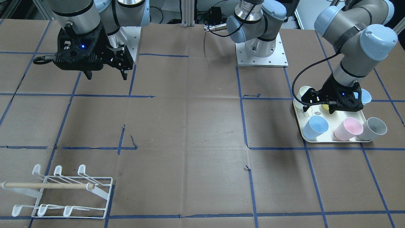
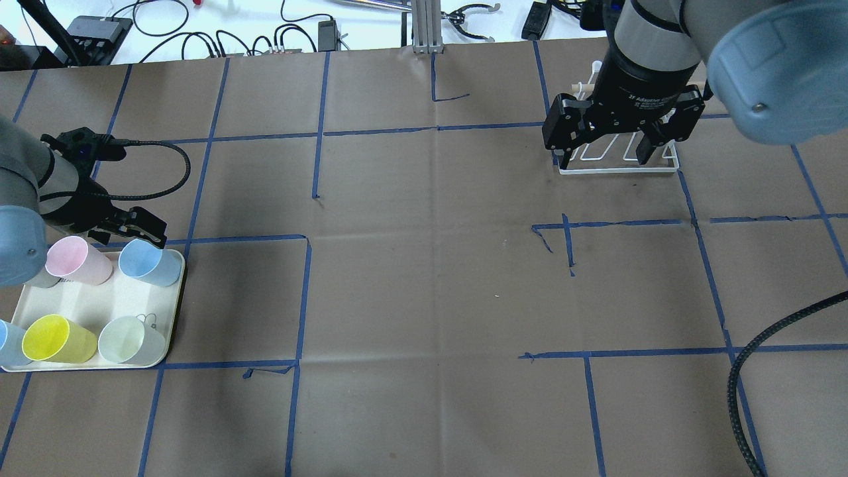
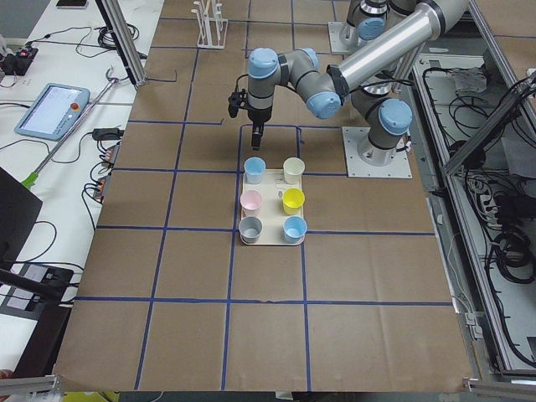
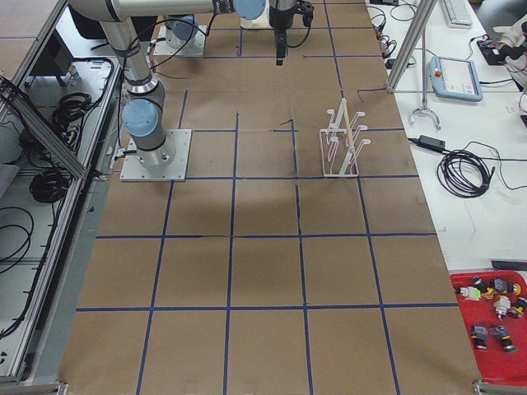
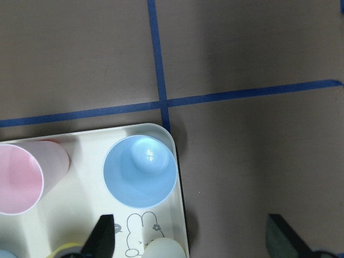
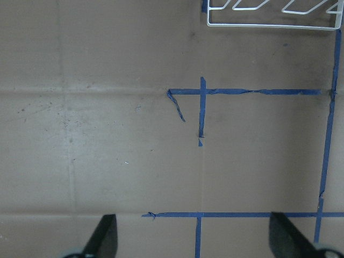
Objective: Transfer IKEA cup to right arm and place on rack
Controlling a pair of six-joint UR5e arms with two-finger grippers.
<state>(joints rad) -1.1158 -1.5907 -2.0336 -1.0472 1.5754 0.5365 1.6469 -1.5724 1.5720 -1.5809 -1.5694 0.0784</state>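
The wrist view shows the left gripper [image 5: 194, 239] spread wide and empty, the smooth pale-blue plastic cup [image 5: 140, 171] upright just ahead of one fingertip [image 5: 105, 239] in a corner of the rounded cream tray [image 5: 80, 209], a pink cup [image 5: 19, 180] beside it. The right gripper [image 2: 606, 156], also spread and holding nothing, hovers above creased brown paper [image 2: 424, 265] gridded with blue tape [image 2: 318, 132]. The white wire rack [image 1: 57, 191] with its wooden dowel [image 1: 47, 186] sits just beyond it, whole from the front but half hidden from overhead.

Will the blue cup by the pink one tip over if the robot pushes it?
It would probably tip easily: the blue cup stands upright, tall, and narrower at its base than its rim. It looks like thin smooth plastic, so it is likely light and maybe slippery.
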